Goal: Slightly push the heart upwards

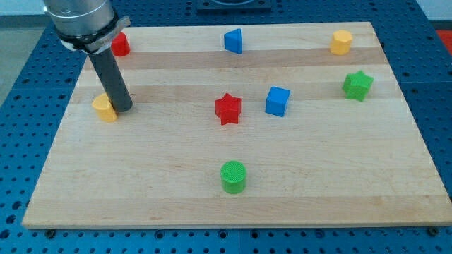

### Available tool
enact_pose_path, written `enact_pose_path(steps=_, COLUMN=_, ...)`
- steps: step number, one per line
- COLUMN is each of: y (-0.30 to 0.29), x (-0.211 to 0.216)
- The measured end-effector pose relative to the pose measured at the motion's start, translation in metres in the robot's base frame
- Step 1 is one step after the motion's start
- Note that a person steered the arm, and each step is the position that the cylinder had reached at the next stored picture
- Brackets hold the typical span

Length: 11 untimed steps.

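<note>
A yellow heart block [104, 109] lies near the left edge of the wooden board [141, 183]. My tip [123, 109] stands right beside it on its right side, touching or nearly touching it. The dark rod rises up and to the left from there and partly hides a red block [121, 44] near the top left corner.
A blue triangular block [234, 41] sits at top centre, a yellow hexagonal block [341, 42] at top right, a green star [357, 85] at the right, a blue cube [277, 101] and a red star [228, 109] mid-board, a green cylinder [233, 176] at bottom centre.
</note>
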<state>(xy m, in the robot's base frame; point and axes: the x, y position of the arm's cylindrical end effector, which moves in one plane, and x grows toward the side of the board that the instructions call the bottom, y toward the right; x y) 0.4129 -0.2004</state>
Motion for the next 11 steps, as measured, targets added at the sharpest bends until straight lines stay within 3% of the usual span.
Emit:
enact_pose_path(steps=1, y=0.002, x=-0.002)
enact_pose_path(steps=2, y=0.011, x=0.030)
enact_pose_path(steps=3, y=0.011, x=0.090)
enact_pose_path(steps=4, y=-0.010, x=0.107)
enact_pose_path(steps=6, y=-0.014, x=0.039)
enact_pose_path(steps=9, y=-0.029, x=0.036)
enact_pose_path(steps=10, y=0.030, x=0.036)
enact_pose_path(steps=11, y=0.044, x=0.036)
